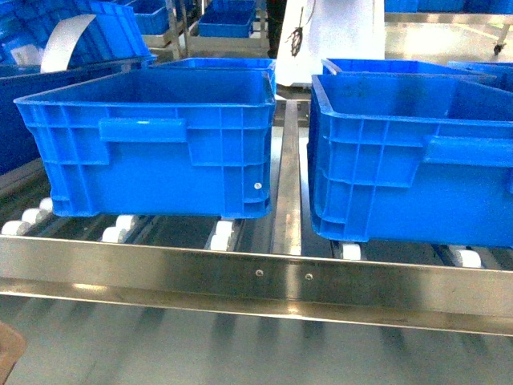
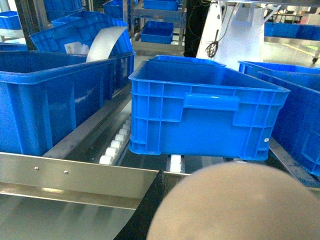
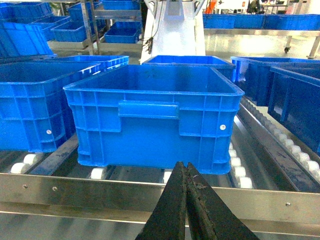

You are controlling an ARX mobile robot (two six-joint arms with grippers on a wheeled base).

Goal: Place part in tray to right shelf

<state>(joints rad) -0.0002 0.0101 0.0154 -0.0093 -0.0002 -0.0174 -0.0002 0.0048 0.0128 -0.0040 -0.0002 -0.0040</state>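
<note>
**Right claw.** In the right wrist view the right gripper [image 3: 185, 168] enters from 6 o'clock. Its two black fingers [image 3: 172, 210] are pressed flat together along their whole length, and nothing is pinched between them. The tips sit over the front rail [image 3: 75, 192].

**Left claw.** The left gripper is nearly closed, holding the part.

**Part.** In the left wrist view the part [image 2: 240, 205] fills the 5 o'clock corner as a large rounded beige surface close to the lens. It is at the left gripper's fingers. The visible side of the part is a bare curved surface.

**Right shelf.** The head view shows the right shelf [image 1: 160, 265] as a steel rack of white rollers [image 1: 220, 237], split by the centre divider rail [image 1: 286, 184] running toward 12 o'clock.
- The left crate [image 1: 152, 144] stands on the rollers at 9 o'clock of the divider.
- The right crate [image 1: 417, 160] stands at 3 o'clock of the divider.
- Both crates are upright and open-topped, and what shows of their interiors is plain blue.
- Both are set back from the front rail.
- In the right wrist view, a crate stands at 12 o'clock of the closed fingers, well apart from them.

**Unidentified.** A dull brown edge [image 1: 8, 353] shows at 7 o'clock in the head view and cannot be identified.
</note>
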